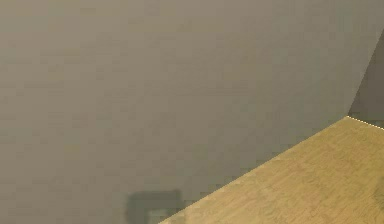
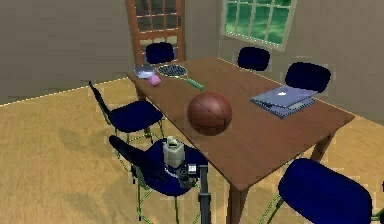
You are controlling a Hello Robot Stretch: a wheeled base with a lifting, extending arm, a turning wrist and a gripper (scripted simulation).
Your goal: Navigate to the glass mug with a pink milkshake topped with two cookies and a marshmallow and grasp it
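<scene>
Arm (image 2: 205,196) pokes up at the bottom edge, claw (image 2: 178,164) low over a blue chair (image 2: 152,163), a pale thing (image 2: 173,150) right at it. Grip and load: can't tell. A small pink thing (image 2: 155,78) sits at the table's (image 2: 262,126) far end beside the racket (image 2: 172,71), well apart from the claw.

Looks onto a long brown table (image 2: 300,125) ringed by 6 blue chairs (image 2: 135,115). Carries a brown ball (image 2: 210,112) near the middle, a grey laptop (image 2: 283,98) toward the right, and a racket (image 2: 172,70) beside a small pink thing (image 2: 152,78) at the far left end. Backed by a paned wooden door (image 2: 158,20) and a window (image 2: 258,18). At the bottom, a dark arm (image 2: 205,200), with the gripper (image 2: 175,162) against a chair seat; cannot tell whether holding anything.
</scene>
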